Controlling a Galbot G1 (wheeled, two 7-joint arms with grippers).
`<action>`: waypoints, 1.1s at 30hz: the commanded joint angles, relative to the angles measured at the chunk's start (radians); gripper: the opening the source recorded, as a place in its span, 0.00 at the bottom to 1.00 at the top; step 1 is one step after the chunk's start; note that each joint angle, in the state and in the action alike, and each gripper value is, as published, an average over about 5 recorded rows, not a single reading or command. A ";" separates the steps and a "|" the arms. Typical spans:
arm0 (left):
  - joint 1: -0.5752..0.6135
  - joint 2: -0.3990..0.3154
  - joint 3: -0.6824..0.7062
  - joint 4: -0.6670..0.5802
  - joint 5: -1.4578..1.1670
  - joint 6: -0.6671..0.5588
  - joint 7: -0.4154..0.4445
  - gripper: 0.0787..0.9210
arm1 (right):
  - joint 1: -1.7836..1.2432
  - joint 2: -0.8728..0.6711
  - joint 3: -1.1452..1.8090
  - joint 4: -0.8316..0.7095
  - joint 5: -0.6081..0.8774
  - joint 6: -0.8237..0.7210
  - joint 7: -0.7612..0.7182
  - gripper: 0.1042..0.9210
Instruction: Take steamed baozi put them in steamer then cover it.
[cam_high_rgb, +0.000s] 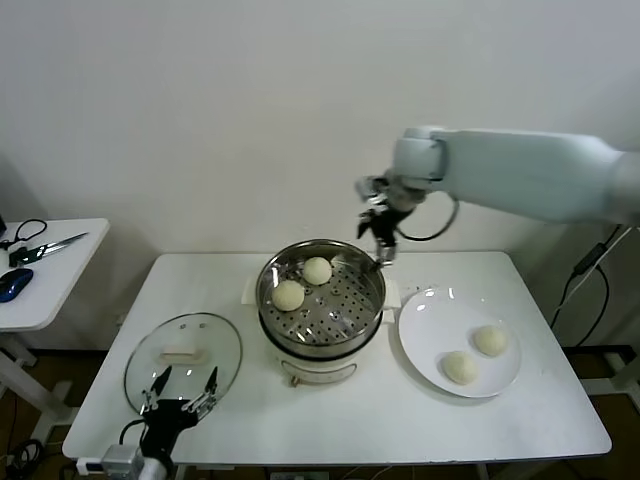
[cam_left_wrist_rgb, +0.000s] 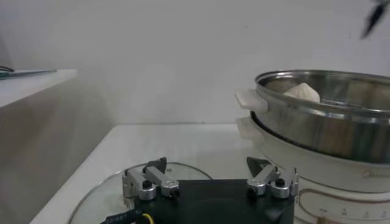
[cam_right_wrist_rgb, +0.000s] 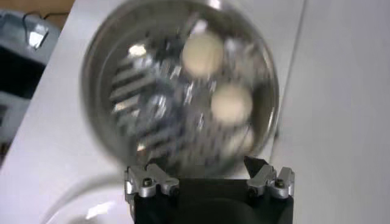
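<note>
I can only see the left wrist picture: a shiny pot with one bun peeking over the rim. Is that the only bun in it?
Observer: No, the pot holds two buns.
Operator: Any more to go?
Observer: Two buns wait on a white plate on the pot's right.
Operator: Where's the other arm?
Observer: The right pincer hangs open and empty above the pot's far rim.

The steamer (cam_right_wrist_rgb: 183, 91) is blurred in the right wrist view; the left wrist view cuts its right side and the lid (cam_left_wrist_rgb: 116, 189).
</note>
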 joint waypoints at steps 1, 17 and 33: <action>-0.001 0.000 0.000 -0.008 -0.005 0.004 0.005 0.88 | 0.013 -0.339 -0.123 0.150 -0.114 0.026 -0.018 0.88; 0.000 -0.012 -0.002 -0.021 -0.003 0.014 0.014 0.88 | -0.422 -0.343 0.132 0.141 -0.255 -0.083 0.103 0.88; 0.004 -0.009 0.000 -0.021 0.000 0.013 0.014 0.88 | -0.590 -0.271 0.265 0.023 -0.300 -0.115 0.140 0.88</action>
